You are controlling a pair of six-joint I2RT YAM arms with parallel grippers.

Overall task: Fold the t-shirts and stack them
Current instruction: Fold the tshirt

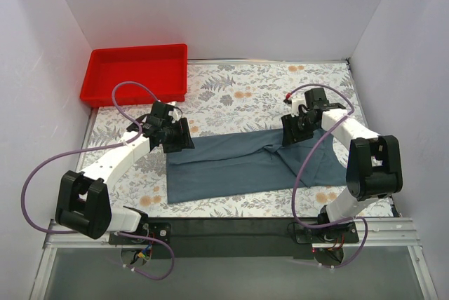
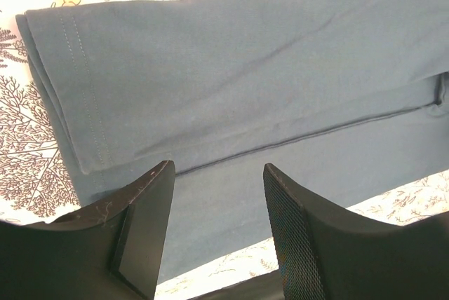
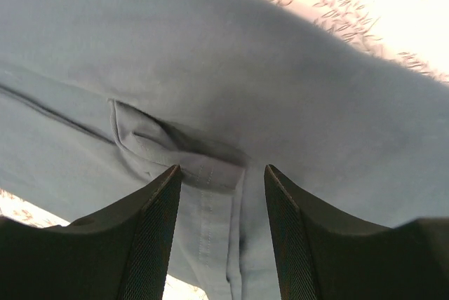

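Slate-blue t-shirt [image 1: 238, 167] was seen folded lengthwise on the floral table [image 1: 238, 90], its right end partly hidden by the right arm [image 1: 349, 132]. Left gripper [image 2: 219, 174] and right gripper [image 3: 223, 174] were held open above it, empty.

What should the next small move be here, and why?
Probably lower the right arm and close on the bunched cloth. The left arm and right arm hang over opposite ends of the t-shirt, jaws open and empty. The shirt lies flat with one lengthwise fold laid, its edge running between the left jaws, but is bunched at the right jaws, so grasping it there seems the likely start of straightening it.
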